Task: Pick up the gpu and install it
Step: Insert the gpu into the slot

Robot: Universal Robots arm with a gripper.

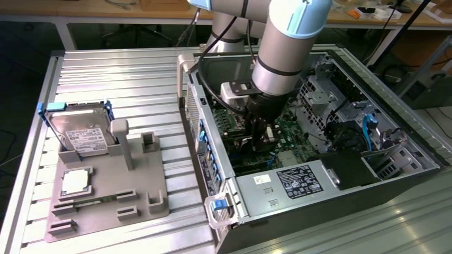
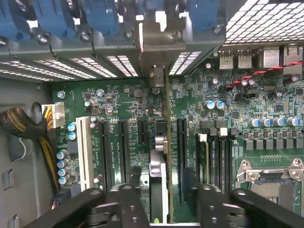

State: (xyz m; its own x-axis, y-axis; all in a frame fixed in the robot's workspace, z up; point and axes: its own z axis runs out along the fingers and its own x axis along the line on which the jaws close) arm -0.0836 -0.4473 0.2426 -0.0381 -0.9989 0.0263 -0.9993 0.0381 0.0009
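Note:
The gpu (image 2: 160,166) shows edge-on as a thin dark card standing upright in a motherboard slot. Its silvery end bracket (image 2: 154,47) sits against the case's rear wall. My gripper (image 2: 164,202) straddles the card, its black fingers (image 2: 129,199) open, with a visible gap on each side of the card. In the exterior view the gripper (image 1: 260,136) reaches down into the open computer case (image 1: 211,159), above the motherboard and close to the wall on the exterior view's left.
Empty black slots (image 2: 123,147) flank the card, and a CPU socket (image 2: 270,175) lies beyond them. A cable bundle (image 2: 23,128) hangs by the case wall. Outside the case, a grey fixture (image 1: 106,211) holds a hard drive (image 1: 83,132) and a processor (image 1: 76,181). A power supply (image 1: 297,182) fills the case's near end.

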